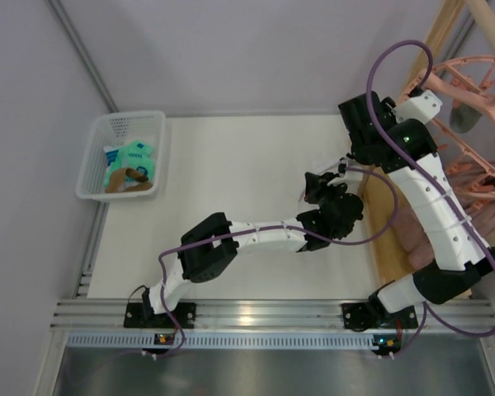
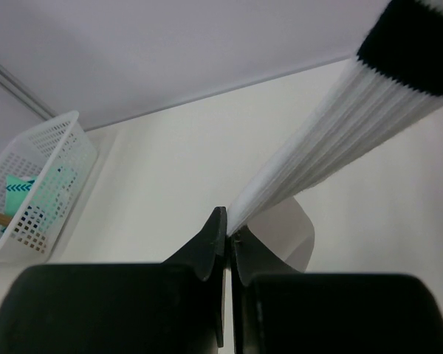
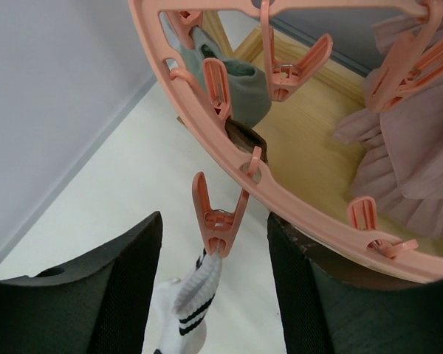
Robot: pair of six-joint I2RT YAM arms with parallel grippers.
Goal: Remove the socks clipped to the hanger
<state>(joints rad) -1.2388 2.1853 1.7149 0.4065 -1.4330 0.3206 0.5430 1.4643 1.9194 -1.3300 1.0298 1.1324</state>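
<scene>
Lighting is bright, even and diffuse in all views; shadows on the table (image 1: 231,165) are faint. Glare marks the metal rail (image 1: 256,312). In the wrist views the left gripper (image 2: 227,228), the sock (image 2: 332,147) and the right gripper (image 3: 214,243) are soft, out of focus.

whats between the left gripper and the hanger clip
The white sock, stretched: one end pinched in the left gripper (left wrist view), its striped cuff in the clip (right wrist view).

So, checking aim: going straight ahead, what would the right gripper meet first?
Likely the clip holding the white sock, hanging from the hanger just ahead of the right gripper; depth unclear.
</scene>
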